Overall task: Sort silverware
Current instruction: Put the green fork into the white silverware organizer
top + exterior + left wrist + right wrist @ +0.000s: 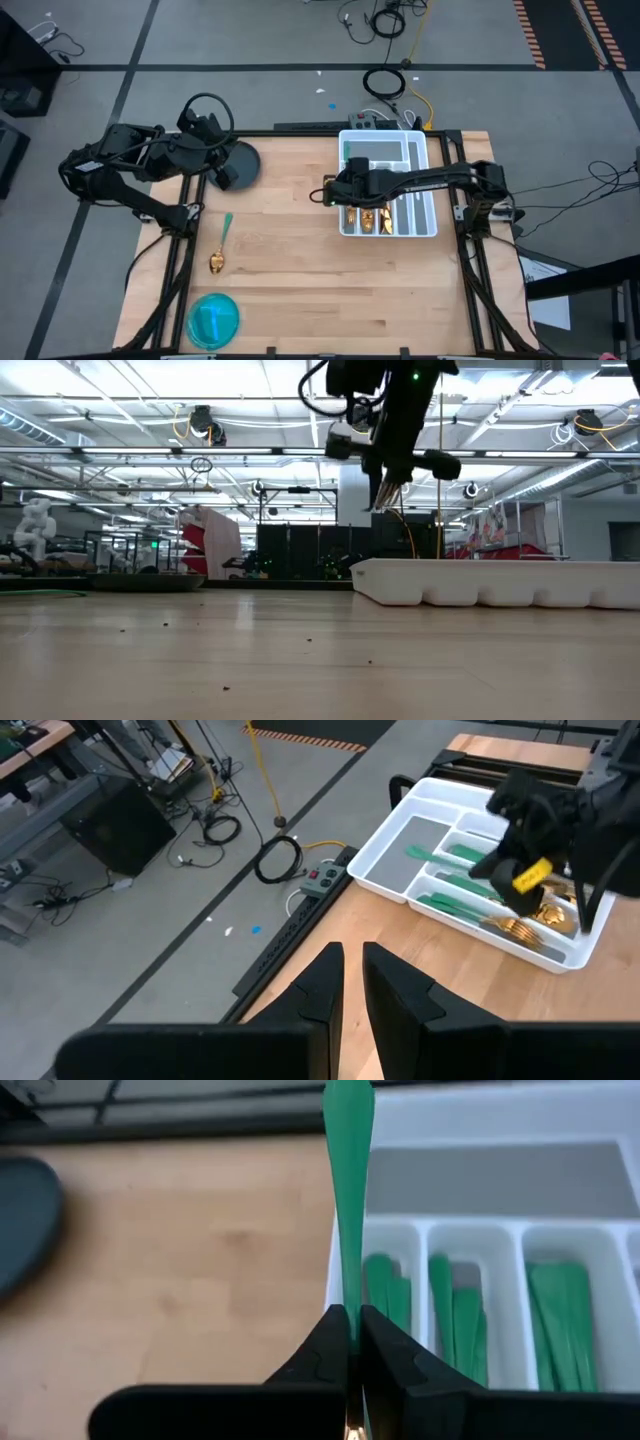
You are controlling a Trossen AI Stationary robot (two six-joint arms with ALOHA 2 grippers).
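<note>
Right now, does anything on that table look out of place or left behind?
Yes: one spoon lies alone on the bare wood near the left edge, above a blue dish, far from the white tray holding the other silverware. The right tool is shut on a green-handled piece beside the tray's left edge. Nothing looks spilled or damaged.

The table [300, 270] is made of pale wood with a smooth, dull top. Just under the right gripper [352, 1342], a white tray [426, 225] of smooth plastic is seen. A smooth green handle [349, 1140], plastic by its look, is pinched by the matt black fingers [320, 1355]. Shiny gold metal is shown on the spoon [219, 250] lying near the left gripper [350, 975]. A dark, dull plate [244, 160] sits close by it.
</note>
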